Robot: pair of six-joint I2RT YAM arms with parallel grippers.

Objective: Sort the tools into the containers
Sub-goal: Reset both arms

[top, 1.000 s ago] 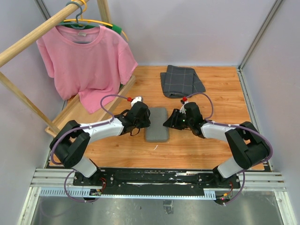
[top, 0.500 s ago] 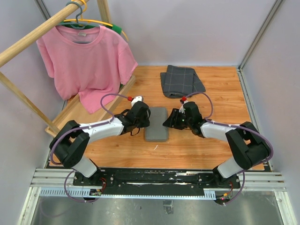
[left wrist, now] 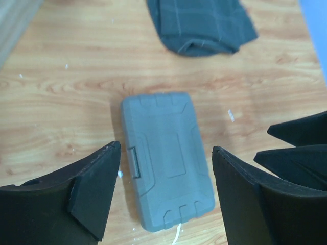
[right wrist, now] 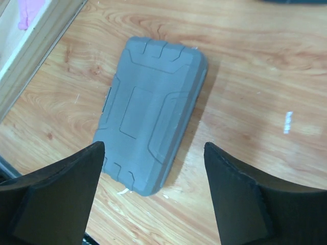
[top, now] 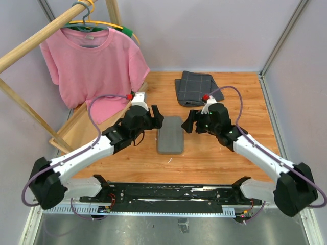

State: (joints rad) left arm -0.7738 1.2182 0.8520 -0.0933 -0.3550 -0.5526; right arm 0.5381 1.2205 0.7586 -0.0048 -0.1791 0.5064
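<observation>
The case [top: 170, 135] lies on the tabletop [top: 204, 158] between the left tool [top: 155, 117] and the right tool [top: 189, 122], with a folded cloth [top: 196, 88] beyond them.

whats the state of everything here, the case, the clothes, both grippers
grey case: closed, lying flat on the table
left gripper: open, empty
right gripper: open, empty
grey cloth: folded, lying on the table
pink t-shirt: unfolded, hanging up
</observation>
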